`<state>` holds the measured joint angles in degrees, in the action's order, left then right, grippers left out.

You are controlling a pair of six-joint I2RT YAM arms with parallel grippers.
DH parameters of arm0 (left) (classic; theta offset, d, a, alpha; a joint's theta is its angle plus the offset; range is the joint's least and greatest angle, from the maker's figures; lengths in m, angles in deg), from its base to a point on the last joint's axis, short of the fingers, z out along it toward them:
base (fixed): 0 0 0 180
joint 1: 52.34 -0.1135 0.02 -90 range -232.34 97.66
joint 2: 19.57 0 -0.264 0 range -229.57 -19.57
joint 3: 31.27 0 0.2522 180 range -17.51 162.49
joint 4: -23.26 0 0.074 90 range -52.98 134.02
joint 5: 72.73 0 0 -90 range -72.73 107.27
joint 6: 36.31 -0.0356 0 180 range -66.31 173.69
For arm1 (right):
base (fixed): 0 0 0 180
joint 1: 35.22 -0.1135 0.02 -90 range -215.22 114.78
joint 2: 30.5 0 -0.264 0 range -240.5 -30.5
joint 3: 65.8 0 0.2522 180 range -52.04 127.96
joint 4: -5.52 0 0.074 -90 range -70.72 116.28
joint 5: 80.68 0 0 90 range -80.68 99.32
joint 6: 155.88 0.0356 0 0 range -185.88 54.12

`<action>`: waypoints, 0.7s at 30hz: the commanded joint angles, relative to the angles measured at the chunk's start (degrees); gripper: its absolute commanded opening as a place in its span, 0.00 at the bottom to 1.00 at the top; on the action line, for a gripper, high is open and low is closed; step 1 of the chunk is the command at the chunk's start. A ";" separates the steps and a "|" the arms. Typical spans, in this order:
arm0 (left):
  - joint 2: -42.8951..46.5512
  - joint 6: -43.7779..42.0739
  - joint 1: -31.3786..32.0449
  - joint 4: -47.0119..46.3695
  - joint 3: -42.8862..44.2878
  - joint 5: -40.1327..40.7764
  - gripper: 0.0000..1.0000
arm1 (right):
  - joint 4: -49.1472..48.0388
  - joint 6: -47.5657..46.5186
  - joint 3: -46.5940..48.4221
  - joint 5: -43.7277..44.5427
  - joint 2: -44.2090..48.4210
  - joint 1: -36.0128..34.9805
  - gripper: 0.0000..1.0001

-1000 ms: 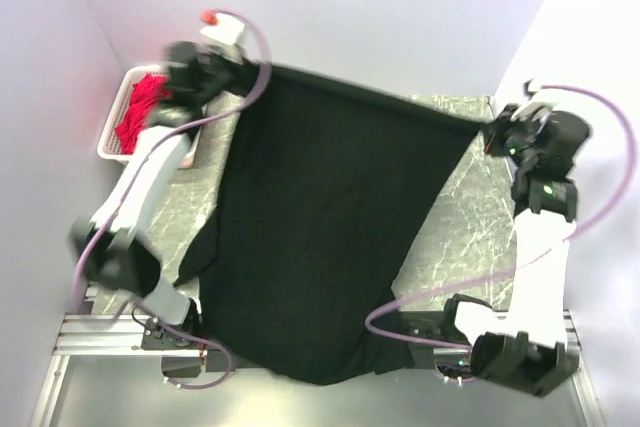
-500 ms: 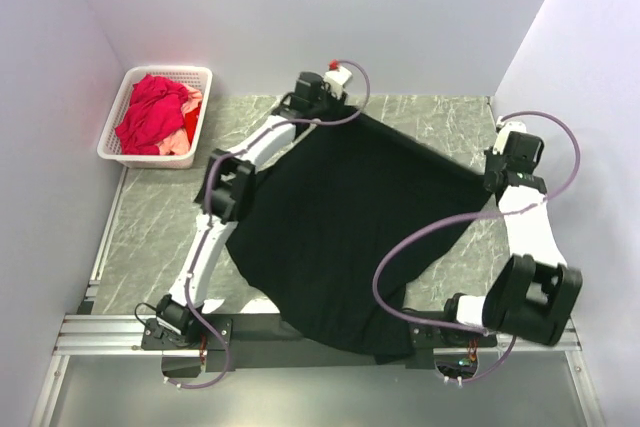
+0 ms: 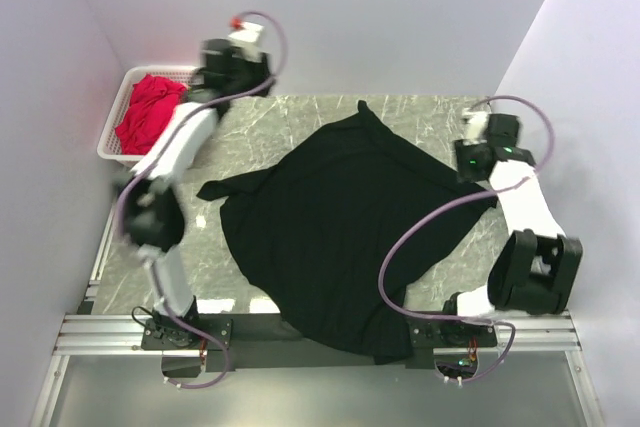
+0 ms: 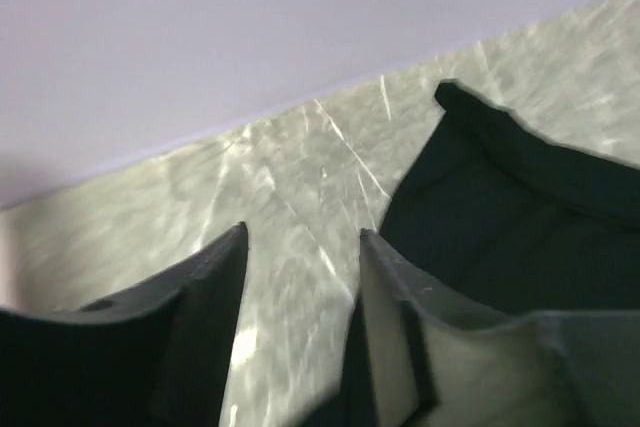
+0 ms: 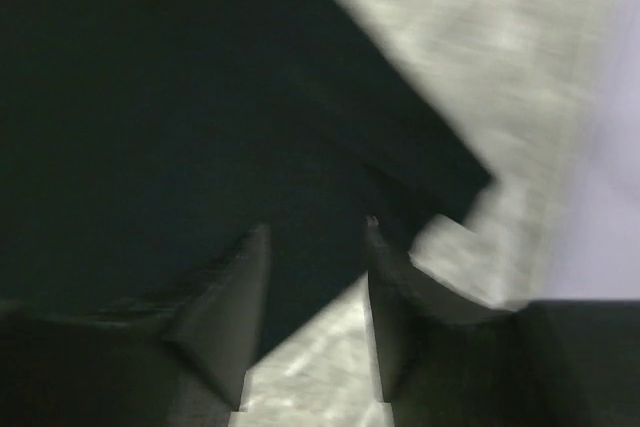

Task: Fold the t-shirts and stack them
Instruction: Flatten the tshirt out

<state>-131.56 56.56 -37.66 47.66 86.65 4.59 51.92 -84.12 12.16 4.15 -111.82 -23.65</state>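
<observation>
Bright, even light; wrist views motion-smeared, black t-shirt (image 5: 150,67) edges blurred.

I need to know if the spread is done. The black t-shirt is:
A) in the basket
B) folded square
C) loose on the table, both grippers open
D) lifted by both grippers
C: the black t-shirt lies rumpled on the table; left gripper and right gripper stand open, gripping nothing.

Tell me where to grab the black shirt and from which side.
Grip the sleeve that juts out of the black shirt on its left, coming in low from the left over the table. It lies flat with bare marble around it, so an edge is free there; the shirt's broad middle likely offers nothing to pinch.
</observation>
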 commanded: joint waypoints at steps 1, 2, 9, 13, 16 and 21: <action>11.77 0.90 1.15 8.95 -13.31 -4.98 0.50 | 6.46 -2.24 2.06 -5.81 -6.12 -4.27 0.46; 15.01 0.73 1.06 12.62 -15.89 -5.59 0.47 | 6.55 -1.98 2.85 -5.30 -8.74 -6.37 0.44; 23.30 3.19 0.79 18.80 -33.13 -4.81 0.39 | 9.28 -2.41 6.02 -3.54 -18.78 -9.20 0.30; 23.31 3.28 0.79 21.17 -37.27 -2.00 0.38 | 9.46 -3.38 3.74 -1.08 -20.72 -10.43 0.29; 18.75 3.28 0.70 22.93 -37.89 -0.15 0.36 | 10.77 -3.91 1.28 -0.54 -21.34 -11.31 0.29; 8.47 2.23 -1.57 23.03 -33.77 2.32 0.34 | 13.75 -4.79 -1.36 -1.77 -21.69 -15.26 0.27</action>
<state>-118.38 59.06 -37.42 70.04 49.69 4.61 61.82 -87.44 12.08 2.64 -132.97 -36.63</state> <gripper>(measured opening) 0.344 0.276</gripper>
